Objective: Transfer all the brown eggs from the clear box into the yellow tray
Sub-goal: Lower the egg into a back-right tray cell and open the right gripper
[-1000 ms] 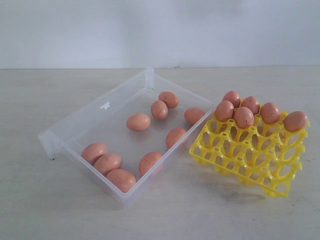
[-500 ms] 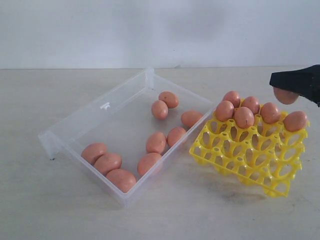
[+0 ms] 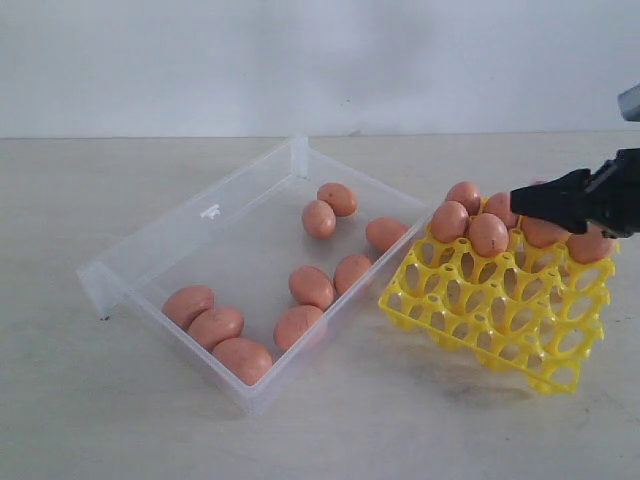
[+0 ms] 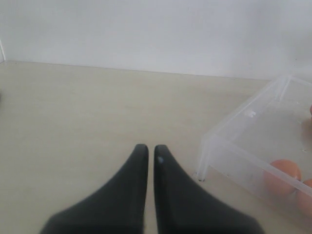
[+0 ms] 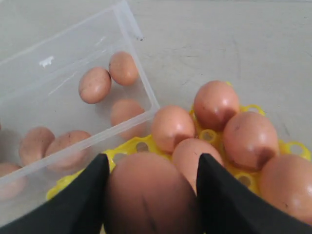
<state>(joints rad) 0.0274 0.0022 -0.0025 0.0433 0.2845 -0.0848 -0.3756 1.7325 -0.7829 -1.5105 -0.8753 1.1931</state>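
My right gripper (image 5: pixel 152 163) is shut on a brown egg (image 5: pixel 151 195), which fills the gap between the black fingers. In the exterior view that gripper (image 3: pixel 522 198) hovers low over the back rows of the yellow tray (image 3: pixel 500 320), where several brown eggs (image 3: pixel 488 235) sit in cells. Several more eggs (image 3: pixel 312 286) lie loose in the clear box (image 3: pixel 200 215). My left gripper (image 4: pixel 150 148) is shut on nothing above bare table, next to a corner of the clear box (image 4: pixel 229 146); it does not show in the exterior view.
The tray's front rows (image 3: pixel 545 350) hold no eggs. The box and the tray stand close together on a pale table (image 3: pixel 120 420), with a white wall behind.
The right gripper has come in from the right edge with its egg and moved down and left over the tray. One loose egg in the box rolled toward the front wall.
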